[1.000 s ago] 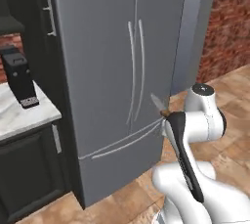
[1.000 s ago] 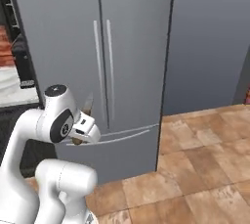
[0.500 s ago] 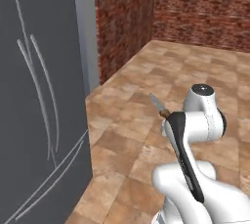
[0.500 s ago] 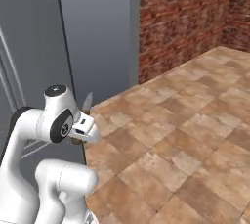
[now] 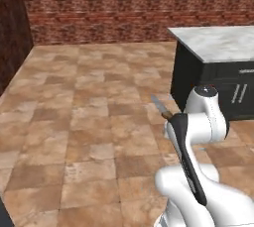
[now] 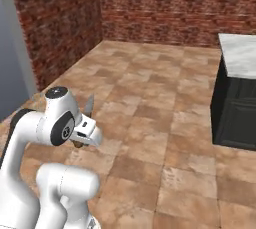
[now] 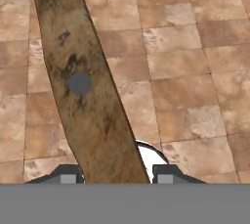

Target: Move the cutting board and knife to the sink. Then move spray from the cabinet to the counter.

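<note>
- Left base view: the knife (image 5: pixel 161 108) sticks up at centre frame from behind the white arm, grey blade tip toward the upper left; its brown handle is mostly hidden by the arm, and the claw itself is covered. A white marble bench (image 5: pixel 218 42) on dark cabinets sits at the right edge, cut off by the frame.
- Right base view: the blade (image 6: pixel 89 106) rises just behind the wrist at left centre; the handle is barely visible under the hand. The bench (image 6: pixel 239 55) is cropped at the right.
- Hand view: the wooden handle (image 7: pixel 80 83) runs from the top left down between the two fingertips (image 7: pixel 68 175), so the claw (image 7: pixel 116 175) is closed on the knife, above tiled floor (image 7: pixel 195 86). The blade is out of frame.
</note>
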Available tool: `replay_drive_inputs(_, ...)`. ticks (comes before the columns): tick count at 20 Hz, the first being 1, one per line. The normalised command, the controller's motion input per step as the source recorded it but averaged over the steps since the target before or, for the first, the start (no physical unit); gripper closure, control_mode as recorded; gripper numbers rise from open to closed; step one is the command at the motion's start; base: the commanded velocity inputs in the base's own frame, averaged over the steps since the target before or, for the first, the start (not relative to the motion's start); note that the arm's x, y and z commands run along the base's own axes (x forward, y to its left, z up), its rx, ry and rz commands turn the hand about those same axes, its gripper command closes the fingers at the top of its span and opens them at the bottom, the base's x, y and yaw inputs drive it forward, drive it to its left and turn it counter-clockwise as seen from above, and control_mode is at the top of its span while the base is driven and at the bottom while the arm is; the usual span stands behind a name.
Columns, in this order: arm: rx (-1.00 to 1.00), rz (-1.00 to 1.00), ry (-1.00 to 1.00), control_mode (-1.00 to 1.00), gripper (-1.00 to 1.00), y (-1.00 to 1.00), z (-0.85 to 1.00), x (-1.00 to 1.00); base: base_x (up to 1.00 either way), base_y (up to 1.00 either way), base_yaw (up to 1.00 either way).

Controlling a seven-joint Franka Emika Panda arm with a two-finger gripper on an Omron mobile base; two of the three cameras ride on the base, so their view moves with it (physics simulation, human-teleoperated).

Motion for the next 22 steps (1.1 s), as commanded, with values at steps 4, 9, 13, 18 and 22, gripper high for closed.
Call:
replay_drive_inputs(4, 0.0, 0.0, 0.0, 1.0, 1.0, 0.0, 0.0, 0.0, 0.09, -0.59, -0.82)
replay_drive_inputs(9, 0.0, 0.0, 0.0, 1.0, 1.0, 0.0, 0.0, 0.0, 0.11, -0.63, -0.81)
replay_drive_inputs(13, 0.0, 0.0, 0.0, 1.0, 1.0, 0.0, 0.0, 0.0, 0.24, -0.62, -0.77)
replay_drive_inputs(18, 0.0, 0.0, 0.0, 1.0, 1.0, 0.0, 0.0, 0.0, 0.39, -0.59, -0.73)
replay_drive_inputs(22, 0.0, 0.0, 0.0, 1.0, 1.0, 0.0, 0.0, 0.0, 0.57, -0.5, -0.69)
